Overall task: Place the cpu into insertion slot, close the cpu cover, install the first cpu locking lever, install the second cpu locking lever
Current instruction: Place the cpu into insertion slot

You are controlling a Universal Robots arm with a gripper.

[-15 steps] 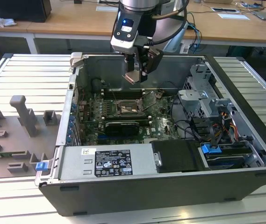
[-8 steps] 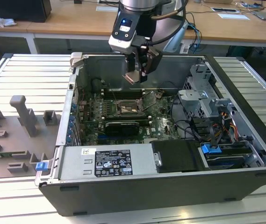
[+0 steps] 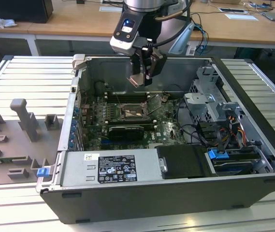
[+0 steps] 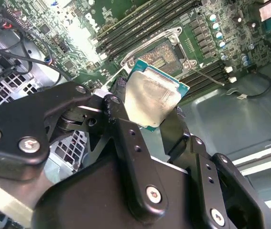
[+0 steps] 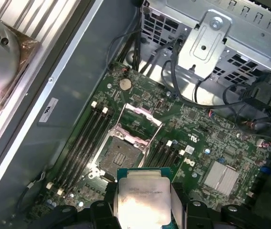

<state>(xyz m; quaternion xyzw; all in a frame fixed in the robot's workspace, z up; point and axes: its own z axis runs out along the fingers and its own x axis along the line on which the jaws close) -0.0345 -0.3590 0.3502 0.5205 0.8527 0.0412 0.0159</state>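
Holding entry: gripper (image 3: 140,80) clamped on the cpu (image 4: 154,98) by two opposite edges, silvery face showing in both wrist views. Position: raised above the open computer case (image 3: 142,205), over the green motherboard (image 5: 206,138) and clear of it. Insertion slot (image 5: 121,155) uncovered, dark, unoccupied. Cpu cover (image 5: 137,125) swung up on its hinge beside the slot. Case rests on a ribbed metal surface (image 3: 21,82).

Open computer case (image 3: 176,205) lies on slatted table (image 3: 26,77) beside grey fixtures (image 3: 23,121).
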